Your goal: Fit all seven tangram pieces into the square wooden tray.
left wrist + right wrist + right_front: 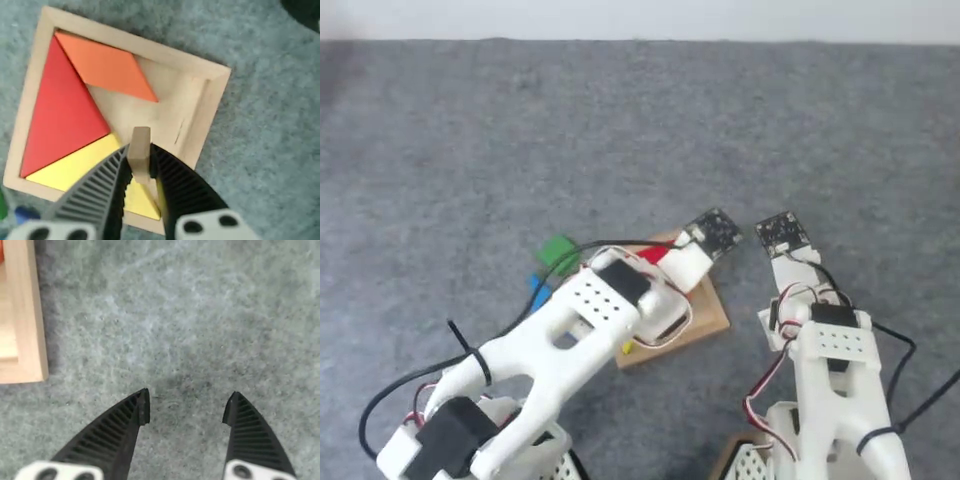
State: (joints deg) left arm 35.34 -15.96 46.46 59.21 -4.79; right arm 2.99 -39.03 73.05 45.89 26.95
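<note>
The left gripper (139,155) is clamped on a wooden tangram piece (140,145). The piece stands on edge between the jaws, over the square wooden tray (134,44). In the high view the tray sits in the lower centre of the frame, largely covered by the left arm.

Three pieces lie flat in the tray: a large red triangle (57,110), an orange parallelogram (107,67) touching one of its short sides, and a yellow triangle (82,167) just beside the fingertips. The bare tray floor (150,112) lies straight ahead of the held piece, between the orange parallelogram and the far rim. I judge the placement turns on that gap. The held piece shows edge-on, so its outline and long axis cannot be told.

A green piece (558,250) and a blue piece (538,292) lie on the grey carpet (620,130), left of the tray in the high view and partly hidden by the arm.

The right gripper (185,407) hangs with jaws spread and empty over carpet, near a tray corner.
</note>
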